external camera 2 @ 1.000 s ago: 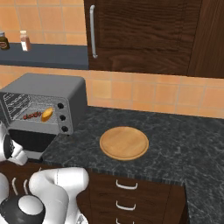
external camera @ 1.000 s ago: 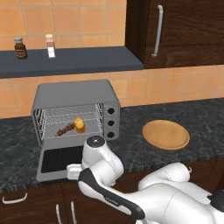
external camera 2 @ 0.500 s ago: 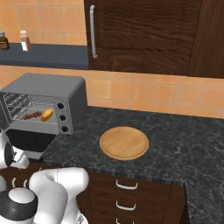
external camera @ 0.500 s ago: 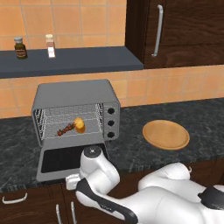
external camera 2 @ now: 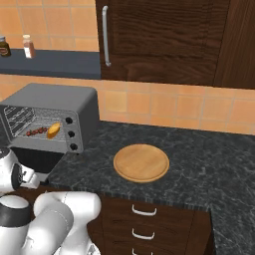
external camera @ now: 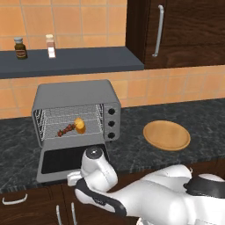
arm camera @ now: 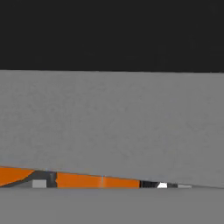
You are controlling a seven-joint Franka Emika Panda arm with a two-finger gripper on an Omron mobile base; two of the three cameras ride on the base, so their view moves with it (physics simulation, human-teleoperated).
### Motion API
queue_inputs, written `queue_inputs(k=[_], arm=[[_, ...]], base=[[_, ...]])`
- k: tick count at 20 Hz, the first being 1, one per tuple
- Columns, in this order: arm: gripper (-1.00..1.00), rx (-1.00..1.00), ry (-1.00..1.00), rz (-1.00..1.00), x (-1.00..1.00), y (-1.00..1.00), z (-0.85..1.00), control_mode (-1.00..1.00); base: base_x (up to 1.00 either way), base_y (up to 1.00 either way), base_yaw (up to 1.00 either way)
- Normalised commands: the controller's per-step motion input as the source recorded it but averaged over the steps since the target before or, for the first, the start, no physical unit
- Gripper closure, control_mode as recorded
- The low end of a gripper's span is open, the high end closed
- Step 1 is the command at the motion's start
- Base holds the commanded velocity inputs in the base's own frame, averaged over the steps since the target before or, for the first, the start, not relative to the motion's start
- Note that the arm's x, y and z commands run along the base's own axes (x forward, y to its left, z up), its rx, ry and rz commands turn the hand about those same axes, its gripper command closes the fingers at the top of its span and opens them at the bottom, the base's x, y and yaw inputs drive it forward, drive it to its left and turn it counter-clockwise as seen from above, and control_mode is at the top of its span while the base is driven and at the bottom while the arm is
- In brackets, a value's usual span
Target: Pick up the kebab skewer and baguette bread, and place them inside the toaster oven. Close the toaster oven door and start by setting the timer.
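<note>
The arm's hand sat low at the dropped toaster oven door (external camera: 61,161), its fingers hidden, so their state could not be told. Behind, the kebab skewer (external camera: 66,130) and baguette bread (external camera: 80,125) lay on the toaster oven (external camera: 74,94) rack.

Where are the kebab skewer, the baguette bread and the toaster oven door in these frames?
kebab skewer (external camera: 66,130): left base view, on its meat chunks, lying on the rack.
baguette bread (external camera: 80,125): left base view, on its golden middle.
toaster oven door (external camera: 59,160): left base view, on the dark glass of the dropped-open panel.
</note>
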Motion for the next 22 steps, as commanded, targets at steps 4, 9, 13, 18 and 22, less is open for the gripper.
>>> queue_inputs(k=[4, 9, 13, 18, 22], arm=[[-1.0, 0.0, -0.11, 0.0, 0.5, 0.0, 0.0, -1.0], [-1.0, 0.0, -0.16, 0.0, 0.36, 0.0, 0.01, -1.0], [-1.0, 0.0, -0.24, 0.0, 0.29, 0.0, 0.14, -1.0], [-1.0, 0.0, -0.28, 0.0, 0.41, 0.0, 0.23, -1.0], [-1.0, 0.0, -0.18, 0.0, 0.61, -0.01, 0.47, -1.0]], base=[[0.0, 0.0, 0.0], [0.0, 0.0, 0.0], [0.0, 0.0, 0.0], [0.0, 0.0, 0.0], [0.0, 0.0, 0.0]])
